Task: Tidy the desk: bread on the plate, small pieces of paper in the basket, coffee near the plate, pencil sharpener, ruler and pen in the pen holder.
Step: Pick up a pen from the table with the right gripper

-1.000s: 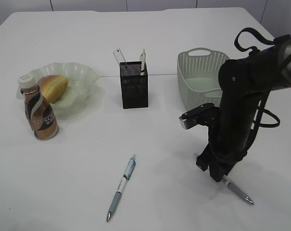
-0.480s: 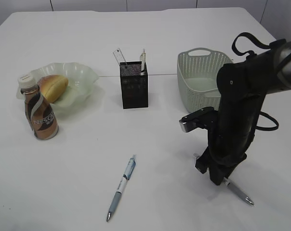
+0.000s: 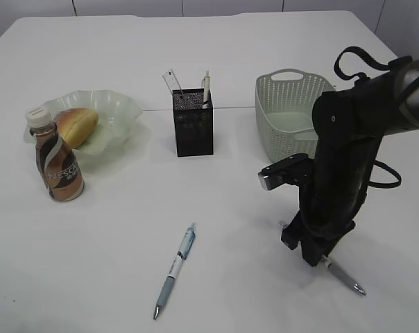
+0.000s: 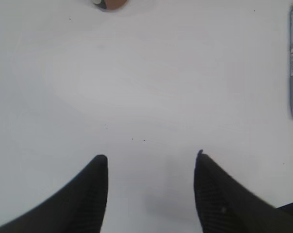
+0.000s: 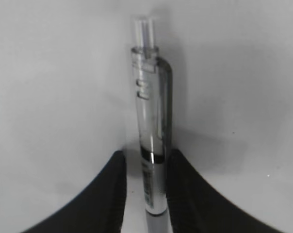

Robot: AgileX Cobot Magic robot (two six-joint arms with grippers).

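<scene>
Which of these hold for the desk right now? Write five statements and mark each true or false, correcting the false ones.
1. The bread lies on the plate. True.
2. The coffee stands inside the basket. False: it stands on the desk beside the plate.
3. The right gripper has its jaws around a grey pen. True.
4. The pen holder is empty. False: a ruler and a pen stick out of it.
5. The left gripper holds the blue pen. False: its jaws are open and empty.

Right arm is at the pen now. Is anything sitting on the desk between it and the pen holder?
Nothing visible: the right gripper is part open around the grey pen, and bare desk runs to the pen holder. The basket stands off to the right.
</scene>
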